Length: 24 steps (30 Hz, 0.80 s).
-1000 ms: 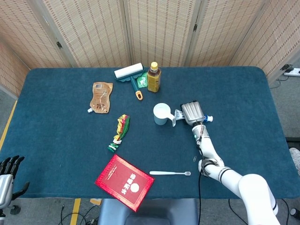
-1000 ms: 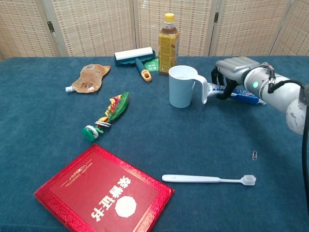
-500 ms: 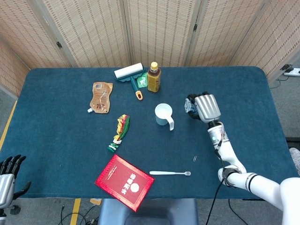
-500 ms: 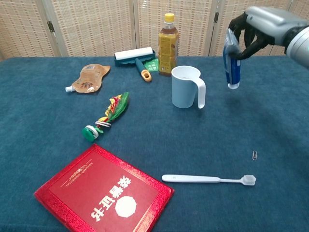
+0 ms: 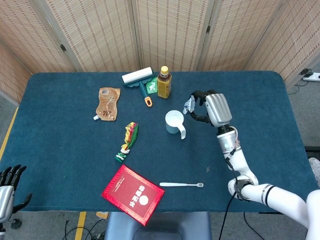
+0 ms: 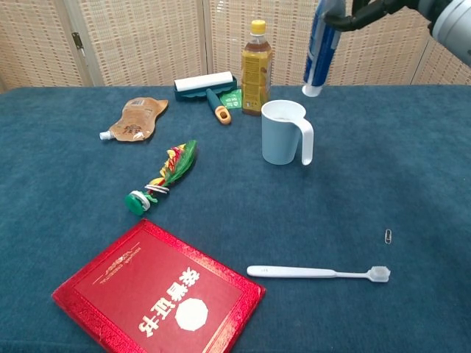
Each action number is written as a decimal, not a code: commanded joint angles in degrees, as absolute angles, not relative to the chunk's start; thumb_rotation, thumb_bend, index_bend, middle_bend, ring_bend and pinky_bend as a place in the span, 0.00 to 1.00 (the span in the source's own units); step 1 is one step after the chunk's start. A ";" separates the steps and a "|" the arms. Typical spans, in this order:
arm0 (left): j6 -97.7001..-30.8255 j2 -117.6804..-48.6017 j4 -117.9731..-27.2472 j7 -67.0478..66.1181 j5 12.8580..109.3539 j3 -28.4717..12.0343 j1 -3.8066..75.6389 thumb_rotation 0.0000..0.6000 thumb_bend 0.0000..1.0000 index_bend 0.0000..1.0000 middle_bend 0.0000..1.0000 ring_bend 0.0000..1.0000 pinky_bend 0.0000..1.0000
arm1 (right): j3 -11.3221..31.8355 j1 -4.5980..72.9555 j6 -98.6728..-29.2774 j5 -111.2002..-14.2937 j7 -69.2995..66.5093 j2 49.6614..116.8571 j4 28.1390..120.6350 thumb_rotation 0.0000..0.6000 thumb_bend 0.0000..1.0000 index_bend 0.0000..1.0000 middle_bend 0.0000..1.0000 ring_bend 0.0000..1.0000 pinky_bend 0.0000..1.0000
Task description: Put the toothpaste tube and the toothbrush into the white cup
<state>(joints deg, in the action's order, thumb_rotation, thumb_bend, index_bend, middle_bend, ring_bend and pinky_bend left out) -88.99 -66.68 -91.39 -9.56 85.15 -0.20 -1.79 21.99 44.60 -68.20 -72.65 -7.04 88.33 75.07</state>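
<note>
We are holding the toothpaste tube (image 6: 321,50) clamped in our right hand (image 5: 209,106), cap down, above the white cup (image 6: 282,132) at its 2 o'clock. Bare table (image 5: 260,100) is lying open at the cup's 3 o'clock. The toothbrush (image 6: 318,273) is lying at 6 o'clock. Our left hand (image 5: 10,186), fingers apart, is holding nothing. The tube's print is unreadable.

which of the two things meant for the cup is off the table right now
The toothpaste tube: the right hand holds it cap-down in the air above the white cup. The toothbrush lies flat on the table.
</note>
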 commanded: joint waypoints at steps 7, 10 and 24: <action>-89.55 -66.29 -91.26 -9.30 84.66 -0.11 -2.48 1.00 0.33 0.16 0.15 0.10 0.15 | 24.79 48.43 -66.19 -70.28 -8.88 93.61 71.29 1.00 0.26 0.73 0.66 0.60 0.44; -89.63 -66.25 -91.12 -9.11 84.37 -0.07 -2.74 1.00 0.33 0.16 0.15 0.10 0.15 | 24.56 48.53 -65.40 -69.58 -8.82 94.09 70.59 1.00 0.25 0.73 0.66 0.60 0.44; -88.97 -66.73 -90.93 -9.21 84.66 -0.21 -2.29 1.00 0.33 0.16 0.15 0.10 0.15 | 23.03 46.98 -62.78 -67.93 -10.82 93.90 70.62 1.00 0.24 0.73 0.66 0.61 0.44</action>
<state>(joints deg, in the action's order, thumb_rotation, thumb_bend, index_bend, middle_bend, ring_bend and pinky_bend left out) -89.02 -66.70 -90.93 -9.18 84.64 -0.23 -2.32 23.27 47.10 -63.28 -68.30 -10.87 93.88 70.69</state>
